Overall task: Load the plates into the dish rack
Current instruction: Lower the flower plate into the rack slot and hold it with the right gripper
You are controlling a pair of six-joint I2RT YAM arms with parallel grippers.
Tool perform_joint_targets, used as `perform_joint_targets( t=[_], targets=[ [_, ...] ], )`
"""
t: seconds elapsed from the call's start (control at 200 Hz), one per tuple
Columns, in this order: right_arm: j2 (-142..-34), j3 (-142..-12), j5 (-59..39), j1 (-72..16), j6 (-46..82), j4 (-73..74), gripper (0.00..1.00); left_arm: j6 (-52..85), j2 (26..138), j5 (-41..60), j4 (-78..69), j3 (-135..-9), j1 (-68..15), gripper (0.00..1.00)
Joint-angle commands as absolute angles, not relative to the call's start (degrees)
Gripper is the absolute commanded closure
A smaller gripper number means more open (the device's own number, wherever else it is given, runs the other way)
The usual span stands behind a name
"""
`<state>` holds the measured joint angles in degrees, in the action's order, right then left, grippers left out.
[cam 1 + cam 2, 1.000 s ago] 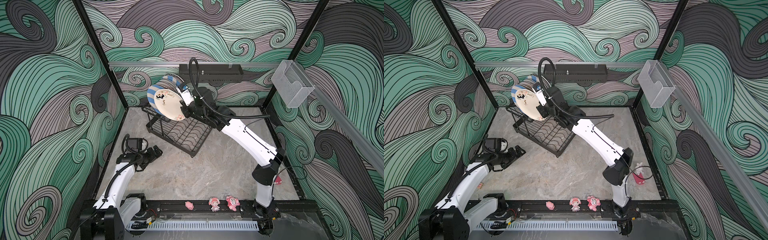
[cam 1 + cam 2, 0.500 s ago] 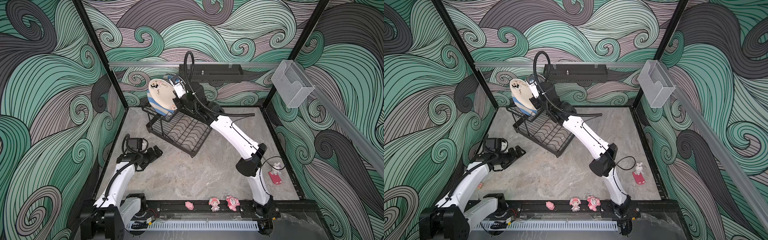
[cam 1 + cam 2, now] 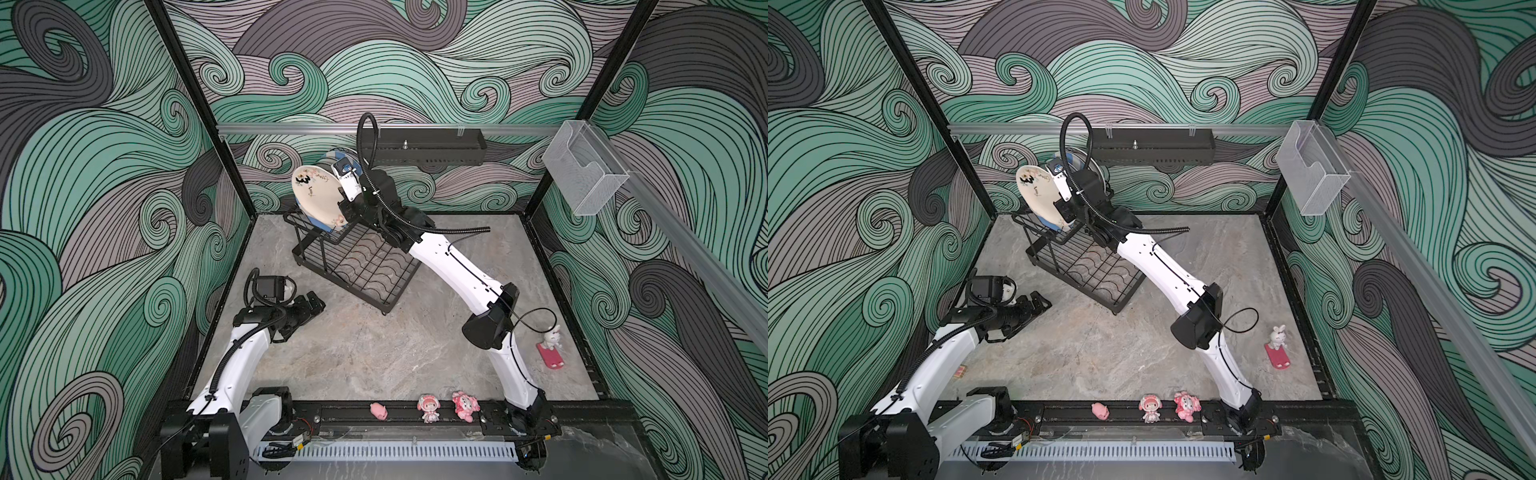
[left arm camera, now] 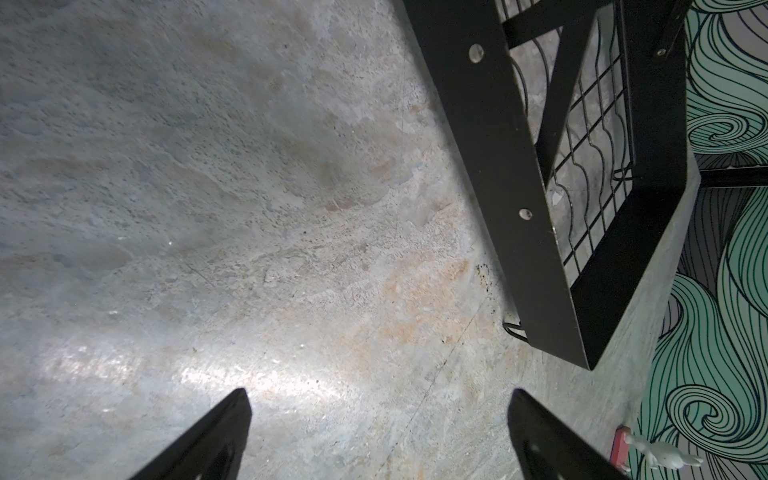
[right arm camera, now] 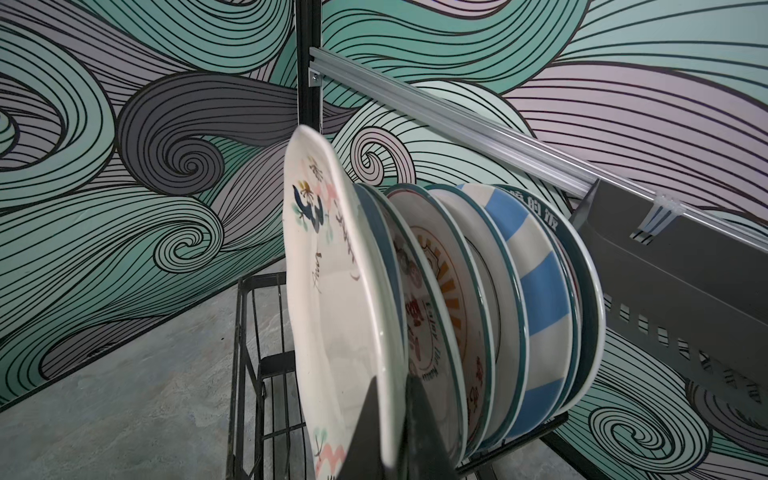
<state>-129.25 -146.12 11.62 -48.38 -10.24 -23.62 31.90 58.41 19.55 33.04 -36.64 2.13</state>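
1. The desk is bare of plates. None is left lying on it.
2. The rack stands at the back of the desk, left of centre, its low grid tray empty.
3. The plates stand on edge in a row in the rack's raised tier, faces parallel and close together.
4. The floral plate is at the near end of that row, upright, just beside the teal-rimmed plate. Its face runs parallel to the others, so the slot lies straight below it and the coming move is probably a short lowering or a release. Whether its lower edge already sits in the wires is hidden. A second ago it showed its face to the top views, tilted. Now it still shows them its face and has come in closer to the row.
5. The right hand is clamped on the floral plate's rim, one finger on each face. It is far nearer the rack than the other hand.
6. The left hand is spread wide and empty, low over the desk near the rack's front corner, where it was a second ago.
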Motion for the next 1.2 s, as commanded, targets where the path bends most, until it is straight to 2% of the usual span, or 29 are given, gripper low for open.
perform_joint_targets(
  t=[0.0,0.51,1.106,1.196],
  targets=[
    [-128.1,-148.5,12.9,-48.1,-9.1,-15.4,1.00,31.2,58.7,19.1,34.3,-36.8,2.5,0.01],
    [-129.7,-145.7,13.0,-48.6,-8.8,-13.2,1.00,31.3,58.6,19.0,34.1,-36.6,2.5,0.01],
    [-134.3,-148.8,12.7,-48.9,-9.7,-14.0,1.00,31.5,58.5,18.8,33.8,-36.4,2.5,0.01],
    [-134.5,-149.1,12.7,-48.9,-10.0,-14.3,0.87,31.5,58.5,18.7,33.8,-36.4,2.5,0.01]
  ],
)
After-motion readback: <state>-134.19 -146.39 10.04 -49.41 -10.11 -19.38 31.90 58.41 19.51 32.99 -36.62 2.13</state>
